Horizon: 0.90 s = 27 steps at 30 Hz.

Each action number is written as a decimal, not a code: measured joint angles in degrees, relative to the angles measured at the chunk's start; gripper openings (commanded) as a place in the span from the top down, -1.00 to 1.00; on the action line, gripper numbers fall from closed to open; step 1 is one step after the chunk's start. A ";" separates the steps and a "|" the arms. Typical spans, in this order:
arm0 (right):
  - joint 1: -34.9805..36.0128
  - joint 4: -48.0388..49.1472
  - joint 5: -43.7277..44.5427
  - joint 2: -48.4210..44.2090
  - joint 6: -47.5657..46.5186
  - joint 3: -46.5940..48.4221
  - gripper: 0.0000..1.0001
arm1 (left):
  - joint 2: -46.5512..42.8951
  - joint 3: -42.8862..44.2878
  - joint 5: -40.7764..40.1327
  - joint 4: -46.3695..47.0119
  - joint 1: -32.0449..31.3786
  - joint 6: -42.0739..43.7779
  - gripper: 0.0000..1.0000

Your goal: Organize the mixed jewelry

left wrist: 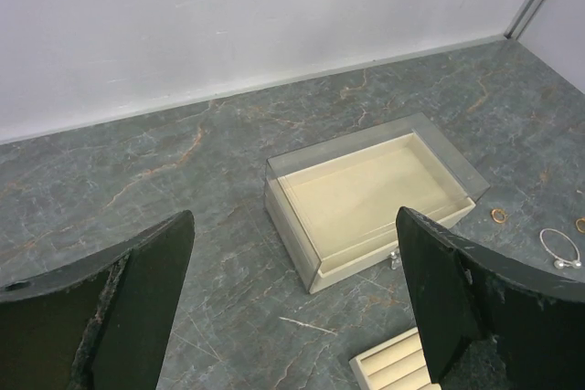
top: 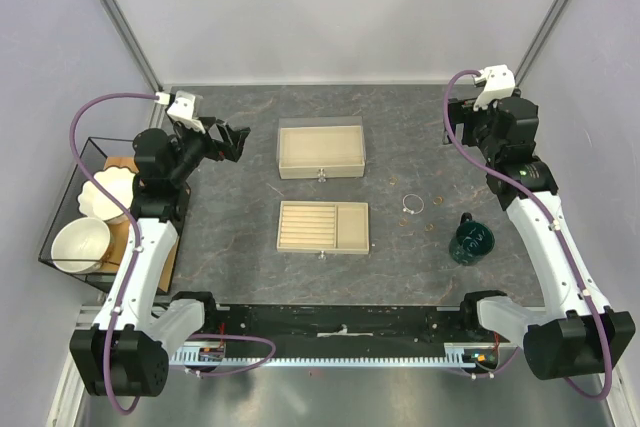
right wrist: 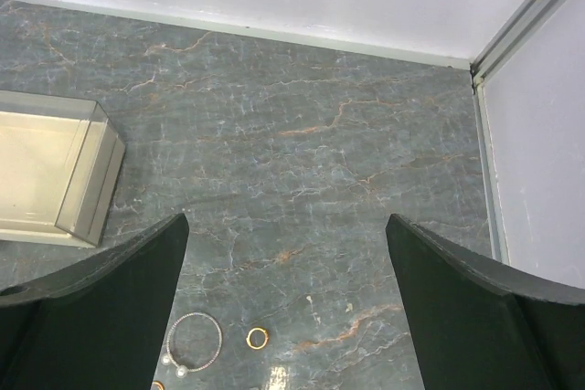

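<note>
Mixed jewelry is lying loose on the counter near the green glass vessel | left pincer is hanging wide apart | right pincer is hanging wide apart

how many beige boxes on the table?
2. The clear-walled box sits farther back at table centre; the slotted tray box lies directly in front of it, toward the near edge. Nothing seems hidden.

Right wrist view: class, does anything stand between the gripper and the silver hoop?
Nothing visible. Only bare tabletop shows between the right gripper and the silver hoop; a gold ring lies beside the hoop, apart.
</note>
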 measured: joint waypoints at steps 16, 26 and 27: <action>-0.02 -1.38 -0.83 2.23 -0.46 -0.07 -0.96 | -1.18 -0.07 1.36 -1.20 -0.07 0.15 -0.98; 0.22 -3.56 1.01 12.96 -3.82 -4.63 -0.80 | -1.62 -1.95 3.19 -3.32 -0.92 0.96 -0.98; 0.33 -4.20 1.33 14.38 -4.20 -5.03 -0.78 | -1.62 -2.08 3.34 -3.48 -0.98 1.09 -0.98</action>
